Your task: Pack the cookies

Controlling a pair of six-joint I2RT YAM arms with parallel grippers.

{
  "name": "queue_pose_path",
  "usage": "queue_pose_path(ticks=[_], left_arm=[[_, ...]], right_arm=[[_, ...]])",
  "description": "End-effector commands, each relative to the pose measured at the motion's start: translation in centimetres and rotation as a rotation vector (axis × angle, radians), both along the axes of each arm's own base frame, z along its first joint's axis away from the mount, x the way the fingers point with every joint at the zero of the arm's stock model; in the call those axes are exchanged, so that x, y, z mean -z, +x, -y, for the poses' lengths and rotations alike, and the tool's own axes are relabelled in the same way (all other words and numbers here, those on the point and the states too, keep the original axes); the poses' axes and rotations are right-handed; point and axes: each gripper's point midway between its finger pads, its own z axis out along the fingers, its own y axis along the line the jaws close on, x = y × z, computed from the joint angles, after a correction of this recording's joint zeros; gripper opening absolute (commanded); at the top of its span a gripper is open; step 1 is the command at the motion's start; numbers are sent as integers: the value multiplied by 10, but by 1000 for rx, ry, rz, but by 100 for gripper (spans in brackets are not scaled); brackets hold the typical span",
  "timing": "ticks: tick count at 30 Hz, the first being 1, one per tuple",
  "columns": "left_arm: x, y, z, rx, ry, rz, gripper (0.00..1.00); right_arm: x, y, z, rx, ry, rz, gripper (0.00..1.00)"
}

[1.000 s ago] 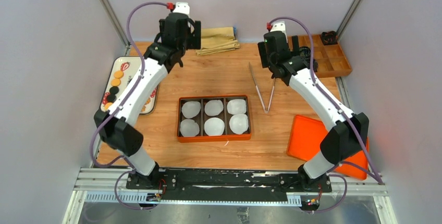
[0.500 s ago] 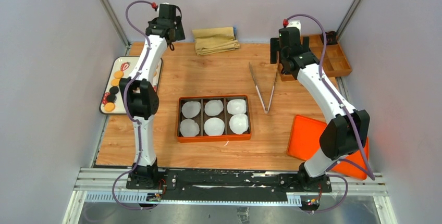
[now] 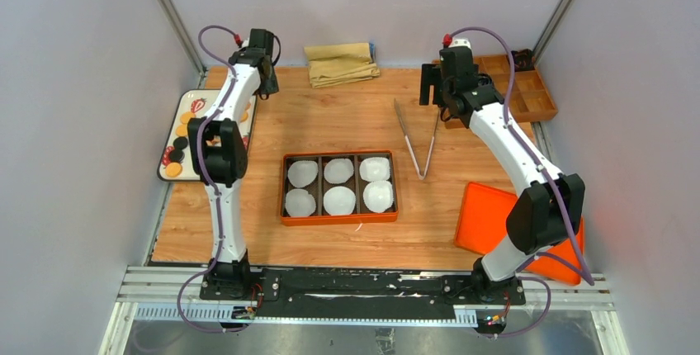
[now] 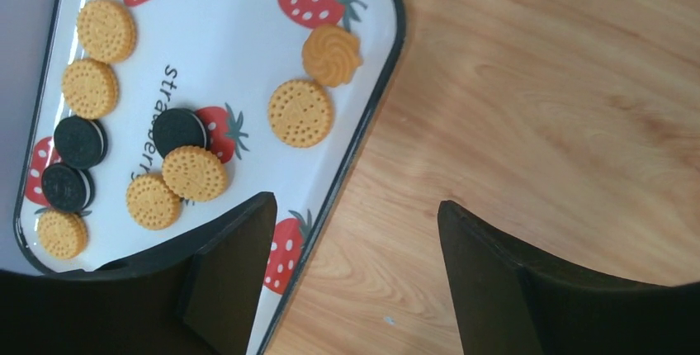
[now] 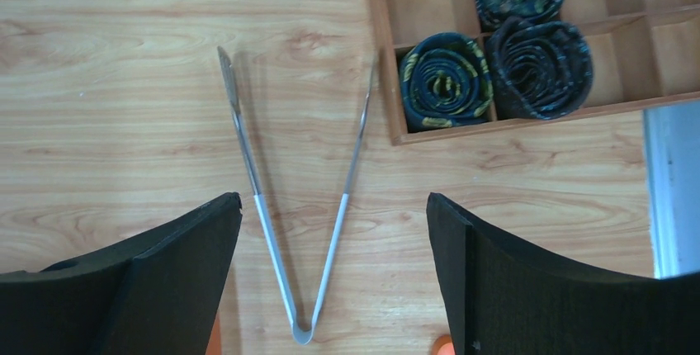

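The cookies (image 4: 300, 113) lie on a white strawberry-print tray (image 4: 248, 8): several golden round ones and a few black ones (image 4: 80, 141). In the top view the tray (image 3: 202, 97) sits at the table's left edge. My left gripper (image 4: 355, 202) hangs open and empty over the tray's right rim and the bare wood beside it; from above it (image 3: 266, 82) is at the tray's far corner. An orange box (image 3: 338, 220) holding six white paper cups stands mid-table. My right gripper (image 5: 334, 198) is open above metal tongs (image 5: 276, 260), holding nothing.
The tongs (image 3: 419, 144) lie right of the box, their tips pointing away from me. A wooden divider tray (image 5: 421, 8) with rolled dark cloths (image 5: 446, 82) is at the back right. A folded tan cloth (image 3: 341, 63) lies at the back. An orange lid (image 3: 487, 219) rests near the right base.
The left arm came down at the back left, ending over the cookie tray's edge. The right gripper stayed over the tongs, its jaws narrowing slightly.
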Motion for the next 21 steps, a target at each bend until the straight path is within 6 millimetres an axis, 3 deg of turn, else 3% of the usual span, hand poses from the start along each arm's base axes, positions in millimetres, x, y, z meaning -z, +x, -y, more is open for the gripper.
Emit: queue_pose_path(ticks=[1, 3, 8, 14, 21], left_arm=[[49, -13, -28, -58, 9, -127, 74], [62, -10, -29, -51, -15, -149, 69], [88, -5, -28, -31, -35, -194, 69], [109, -10, -23, -9, -57, -241, 66], [125, -13, -15, 11, -97, -272, 48]], right_arm=[[9, -10, -7, -27, 55, -34, 88], [8, -12, -4, -21, 47, -32, 88], [7, -14, -6, -27, 55, -29, 86], [11, -13, -11, -39, 78, -32, 84], [11, -13, -10, -36, 78, -29, 81]])
